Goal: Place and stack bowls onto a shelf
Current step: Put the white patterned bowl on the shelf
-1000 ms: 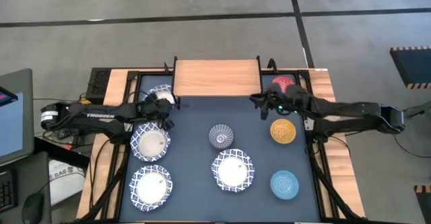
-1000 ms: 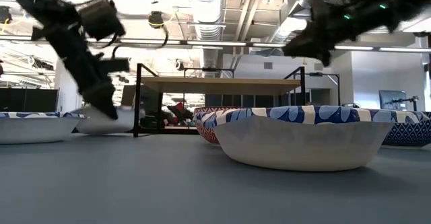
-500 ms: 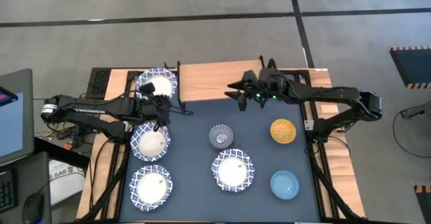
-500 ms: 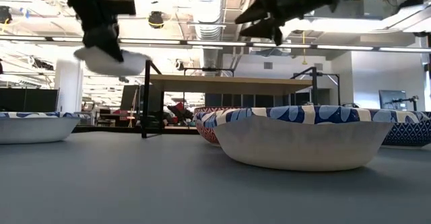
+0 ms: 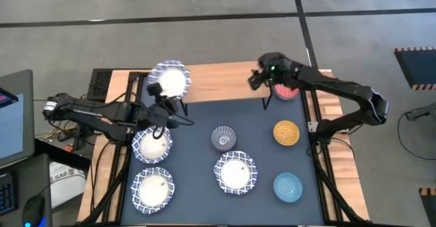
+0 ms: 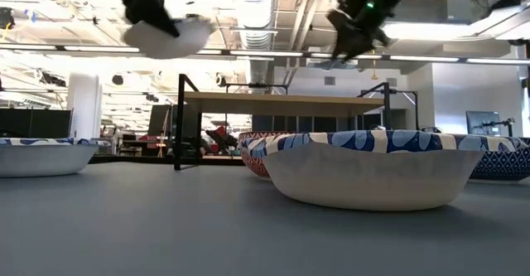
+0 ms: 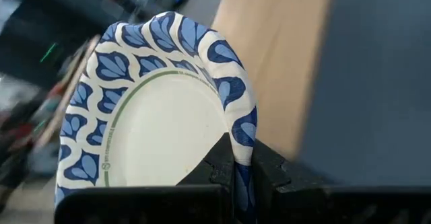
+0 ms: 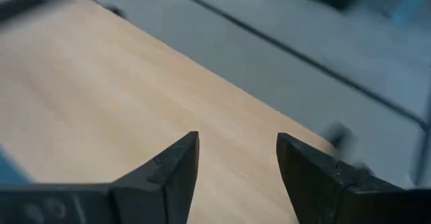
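My left gripper (image 5: pixel 163 99) is shut on the rim of a wide white bowl with a blue-patterned rim (image 5: pixel 170 80), held high over the left end of the light-wood shelf (image 5: pixel 221 80). The left wrist view shows the fingers (image 7: pixel 236 167) pinching that rim (image 7: pixel 155 123). In the low view the held bowl (image 6: pixel 170 37) hangs well above the shelf (image 6: pixel 277 104). My right gripper (image 5: pixel 257 77) is open and empty above the shelf's right end, beside the red bowl (image 5: pixel 287 91). The right wrist view shows its spread fingers (image 8: pixel 176 167) over bare wood (image 8: pixel 101 116).
On the dark-blue tabletop (image 5: pixel 197 118) stand three more white bowls (image 5: pixel 152 145) (image 5: pixel 152 188) (image 5: pixel 236 172), a grey-blue patterned bowl (image 5: pixel 223 138), a yellow-orange bowl (image 5: pixel 286 132) and a light blue bowl (image 5: pixel 287 186). The nearest white bowl (image 6: pixel 364 168) fills the low view's foreground.
My left gripper has lifted the white bowl off the table and carried it up toward the shelf's left end. My right arm has risen and swung over the shelf's right end.
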Available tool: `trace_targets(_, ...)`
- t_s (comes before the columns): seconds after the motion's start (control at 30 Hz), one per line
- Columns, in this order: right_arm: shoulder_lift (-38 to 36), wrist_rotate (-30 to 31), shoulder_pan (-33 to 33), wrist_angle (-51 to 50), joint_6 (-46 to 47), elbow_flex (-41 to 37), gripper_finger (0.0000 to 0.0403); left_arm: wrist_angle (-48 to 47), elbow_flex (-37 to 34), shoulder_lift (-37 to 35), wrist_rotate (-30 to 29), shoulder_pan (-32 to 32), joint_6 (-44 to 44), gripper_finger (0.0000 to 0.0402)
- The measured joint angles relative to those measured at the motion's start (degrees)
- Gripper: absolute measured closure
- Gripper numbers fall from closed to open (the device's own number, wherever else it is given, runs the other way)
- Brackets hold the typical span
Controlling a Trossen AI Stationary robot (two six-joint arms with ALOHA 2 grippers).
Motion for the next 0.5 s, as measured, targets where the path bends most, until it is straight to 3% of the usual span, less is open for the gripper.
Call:
trace_targets(0.13, -1.2, 1.2, -5.7, -8.8, 1.9, -0.2, 0.0193, 14.6, 0.0, 2.7, 12.9, 2.8, 8.0, 0.04)
trace_targets(0.23, -1.3, 1.1, -9.0, -11.2, 2.0, -2.1, 0.0201, 19.7, 0.0, 6.1, 20.7, 5.3, 10.9, 0.04)
trace_targets(0.5, 1.2, -3.6, -11.7, -9.8, 3.1, -8.1, 0.022, 19.3, 0.0, 15.0, 20.9, 13.9, 14.1, 0.04)
